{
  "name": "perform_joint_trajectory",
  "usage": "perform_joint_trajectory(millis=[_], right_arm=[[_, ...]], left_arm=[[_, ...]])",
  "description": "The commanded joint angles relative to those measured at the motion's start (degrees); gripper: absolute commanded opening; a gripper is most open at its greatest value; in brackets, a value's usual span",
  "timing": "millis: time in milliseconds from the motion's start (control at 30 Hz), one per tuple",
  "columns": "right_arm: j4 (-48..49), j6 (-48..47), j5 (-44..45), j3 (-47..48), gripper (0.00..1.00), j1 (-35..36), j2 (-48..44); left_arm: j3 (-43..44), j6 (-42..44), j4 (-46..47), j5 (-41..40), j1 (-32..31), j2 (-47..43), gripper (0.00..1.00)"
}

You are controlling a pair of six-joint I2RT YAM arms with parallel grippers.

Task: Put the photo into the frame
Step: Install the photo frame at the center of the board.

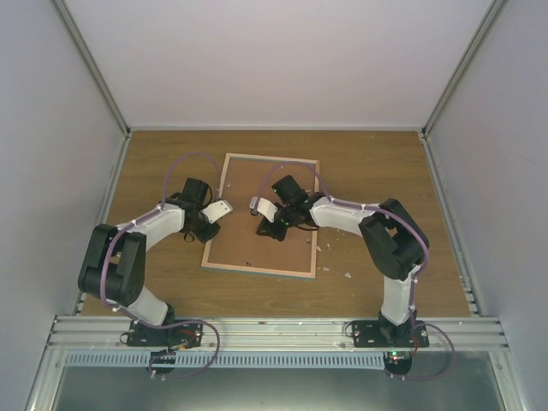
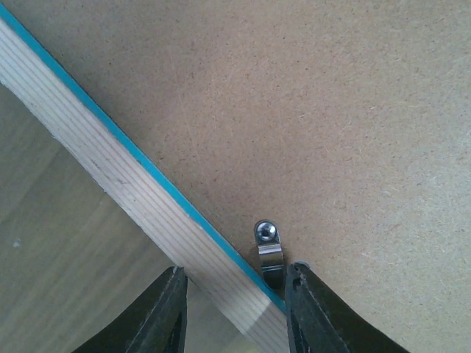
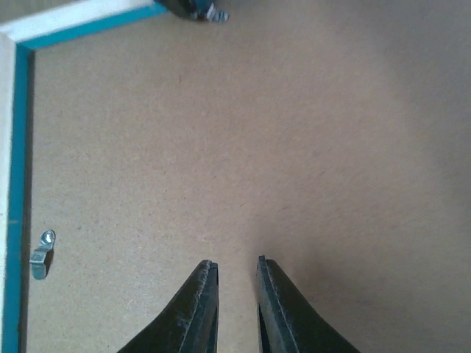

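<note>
Frame (image 1: pixel 271 157) lies face down in the middle of the tabletop (image 1: pixel 377 163), its brown backing board (image 3: pixel 294 147) upward, with a teal strip inside the pale wood edge. The photo shows in no view, so I cannot tell where it is.

At the left, the left gripper (image 2: pixel 235 287) is at the frame's left side. Its fingers (image 2: pixel 173 312) are well apart and straddle the wood edge, with a small metal clip (image 2: pixel 268 246) just inside the inner finger. Whether they touch the wood cannot be told.

Over the middle of the board is the right gripper (image 3: pixel 235 268), its fingers (image 3: pixel 202 301) drawn nearly together with a narrow gap and nothing in it. A second clip (image 3: pixel 40 254) sits at the board's edge, well apart from them. Right of the frame, a few pale flecks (image 1: pixel 347 276) lie on the tabletop.

The frame looks stiff and light, but it is thin and lies flat, so the wood edge is probably the only place for a finger to get under it. The clips are small and likely springy, and a fingertip would need to push each one sideways, not pinch it. The board should lift stiffly once it is freed. A paper print would be limp and crease easily, and is best held lightly by one edge.
</note>
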Motion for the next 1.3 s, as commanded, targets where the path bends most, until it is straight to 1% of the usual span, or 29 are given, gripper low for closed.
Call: perform_joint_trajectory(millis=[0,67,167,233,400,500,633,800,867,1067,1267], right_arm=[[0.0,-0.5,-2.6,-0.2,0.18,-0.6,-5.2],[0.0,-0.5,-2.5,0.3,0.19,-0.9,-5.8],[-0.1,-0.8,-2.2,1.2,0.21,-1.8,-6.0],[-0.6,-1.0,-2.4,1.8,0.22,-2.8,-5.8],[-1.6,-1.0,-1.9,5.2,0.29,-6.3,-5.2],[-2.0,-1.2,-0.8,8.7,0.31,-8.7,-3.2],[-3.5,-2.1,0.3,14.2,0.31,-10.6,1.1],[-3.6,-1.4,-1.8,18.3,0.3,-10.3,5.0],[-3.6,-0.7,-2.0,19.6,0.28,-10.0,6.4],[-2.7,0.4,-2.3,20.4,0.24,-8.1,9.3],[-2.5,0.3,-1.8,20.3,0.22,-5.4,11.0]], left_arm=[[0.0,1.3,-6.8,2.4,0.1,-1.2,0.36],[4.3,0.2,-8.2,4.4,0.4,-0.8,0.4],[10.8,-1.2,-9.2,6.6,0.5,-0.2,0.5],[15.1,-2.0,-9.5,7.1,0.6,1.3,0.55],[23.6,-5.0,-6.4,4.5,0.6,6.2,0.66],[29.0,-10.1,-5.1,3.6,0.9,10.6,0.69],[34.3,-15.1,-4.5,4.8,1.4,16.4,0.7],[37.0,-16.4,-3.2,4.5,2.8,21.4,0.67],[39.0,-17.5,-3.8,4.8,3.8,23.6,0.65],[38.0,-16.6,-2.3,4.8,4.1,26.1,0.66],[38.8,-16.0,-1.5,5.6,4.1,28.4,0.66]])
